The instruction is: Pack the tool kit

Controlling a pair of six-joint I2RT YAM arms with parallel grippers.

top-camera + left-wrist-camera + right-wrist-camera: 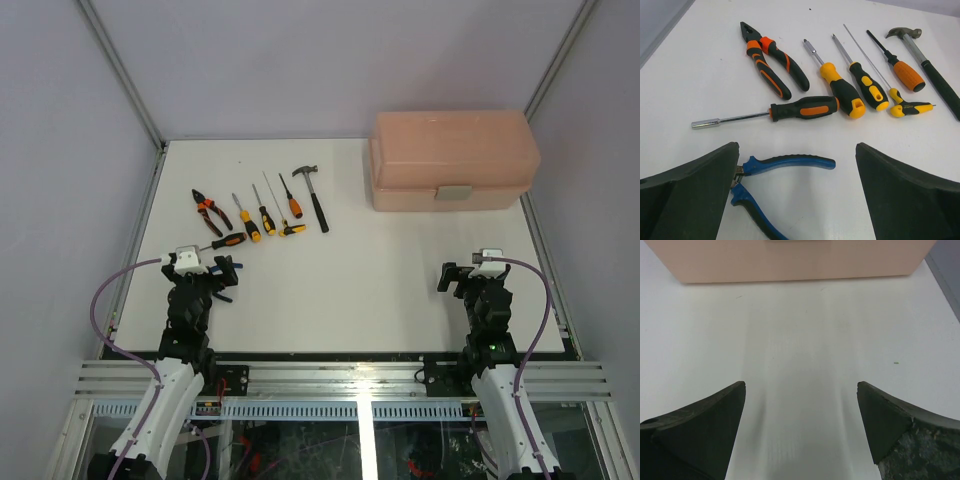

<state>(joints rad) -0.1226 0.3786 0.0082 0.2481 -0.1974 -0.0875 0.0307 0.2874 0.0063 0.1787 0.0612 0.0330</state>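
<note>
White tabletop (380, 290) between pale lilac walls, arm bases at its near edge. Nearest on the left, left gripper (796, 147) released, jaws spread wide, grasping nothing. Between its fingers in the wrist view, flat on the table, blue-handled pliers (785, 161), head partly hidden behind one dark finger (695, 190). Nearest on the right, right gripper (801, 387) likewise released and wide above the table, nothing grasped. Beyond the blue-handled pliers, black-and-orange nut driver (802, 107) lying crosswise. Farther still, side by side in a row: orange-and-black pliers (771, 65), two yellow-and-black screwdrivers (842, 90), thin yellow-handled driver (902, 106), orange-handled screwdriver (907, 75), black-handled claw hammer (935, 75). Farthest, at the back right corner, well apart from the tools, large salmon-pink plastic toolbox (450, 160), lid shut, grey latch (455, 192) facing the arms.
</note>
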